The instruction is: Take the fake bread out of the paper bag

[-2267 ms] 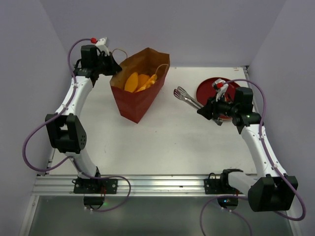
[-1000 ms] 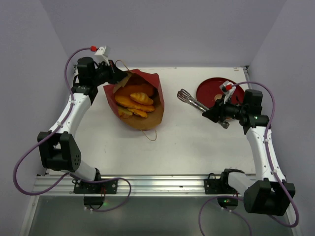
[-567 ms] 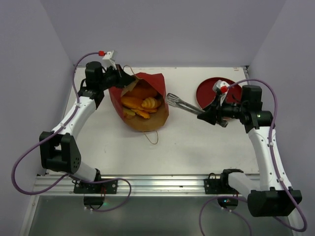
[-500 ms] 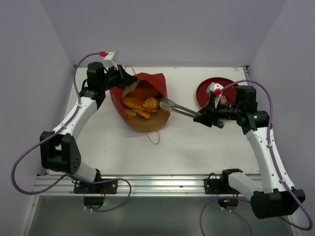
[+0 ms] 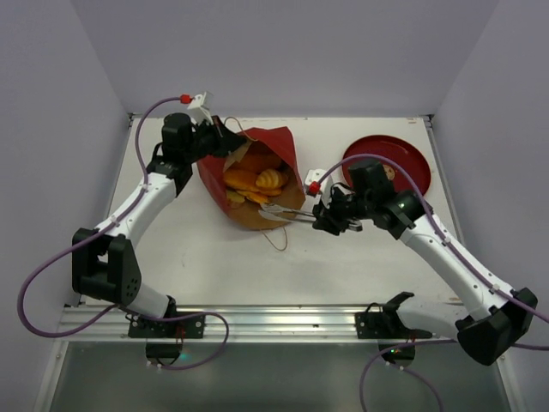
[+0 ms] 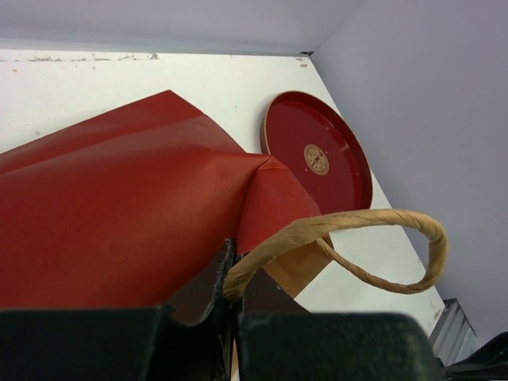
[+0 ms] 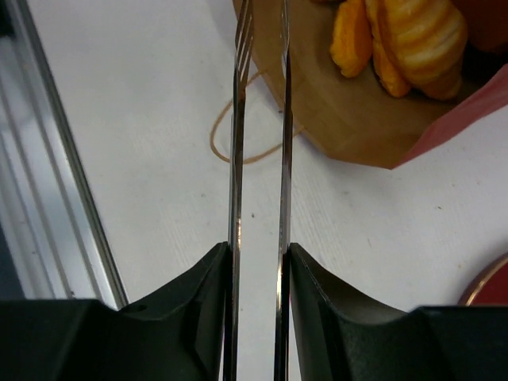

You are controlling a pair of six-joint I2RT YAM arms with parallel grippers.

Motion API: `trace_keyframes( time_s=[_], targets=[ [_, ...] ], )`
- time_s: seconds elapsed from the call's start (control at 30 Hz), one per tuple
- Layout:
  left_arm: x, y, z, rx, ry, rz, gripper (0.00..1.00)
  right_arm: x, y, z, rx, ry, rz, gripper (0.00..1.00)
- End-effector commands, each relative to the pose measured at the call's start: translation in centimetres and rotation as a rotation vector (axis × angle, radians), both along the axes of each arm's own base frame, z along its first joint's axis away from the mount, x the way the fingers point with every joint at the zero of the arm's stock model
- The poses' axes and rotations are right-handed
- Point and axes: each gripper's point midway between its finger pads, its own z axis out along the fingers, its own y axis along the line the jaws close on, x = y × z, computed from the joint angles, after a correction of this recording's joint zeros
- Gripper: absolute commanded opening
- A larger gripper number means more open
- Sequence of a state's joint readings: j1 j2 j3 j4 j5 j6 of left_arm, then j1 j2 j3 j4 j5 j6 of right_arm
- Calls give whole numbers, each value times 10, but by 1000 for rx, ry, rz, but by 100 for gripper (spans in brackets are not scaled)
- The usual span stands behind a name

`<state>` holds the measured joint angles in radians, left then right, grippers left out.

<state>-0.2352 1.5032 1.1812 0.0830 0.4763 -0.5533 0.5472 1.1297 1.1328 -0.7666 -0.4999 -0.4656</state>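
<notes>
Closest in on my right wrist cam, my right gripper (image 7: 258, 258) is squeezed onto the two thin arms of the metal tongs (image 7: 283, 143). They run straight out of the top of the frame, so from there I can't see the tips or whether they touch anything. Just past them on the white table (image 7: 127, 119) lies one brown handle loop (image 7: 212, 136). Then comes the kraft lip of the paper bag (image 7: 349, 119) with the fake bread (image 7: 413, 36) piled inside, cut off at the top, so no idea how many pieces. A sliver of the red plate (image 7: 494, 284) peeks in at the corner. My left wrist cam is mostly blocked by my own fingers and the bag's red outside. There, my left gripper (image 6: 236, 274) is clamped tight on the bag's other handle (image 6: 373, 214). No bread shows in that view at all, but it does give the whole plate beyond the bag, with a small gold mark in the middle. The overhead view fills in the rest: the bag is tipped over with its mouth facing my right arm and the bread sits inside near the opening. The tong tips are over the brown lip just beside the bread, but contact is too small to call. The plate sits at the far right, well apart from the bag.
</notes>
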Motion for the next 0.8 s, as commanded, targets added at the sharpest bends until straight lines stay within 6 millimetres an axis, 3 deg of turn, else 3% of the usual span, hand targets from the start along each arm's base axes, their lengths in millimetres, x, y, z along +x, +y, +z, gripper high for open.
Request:
trace_keyframes(
  time_s=[0.0,0.2,0.47,0.77],
  targets=[
    [-7,-8,27,-54,-51,7,0,40,-8,15,-128,-210,-133,38],
    [-12,-16,21,-57,-36,-1,0,68,-3,12,-217,-327,-216,41],
    [-15,-19,15,-65,-31,-7,0,82,10,1,-308,-401,-230,48],
    [-18,-20,17,-73,-34,-17,0,92,15,-5,-358,-429,-235,49]
  ],
)
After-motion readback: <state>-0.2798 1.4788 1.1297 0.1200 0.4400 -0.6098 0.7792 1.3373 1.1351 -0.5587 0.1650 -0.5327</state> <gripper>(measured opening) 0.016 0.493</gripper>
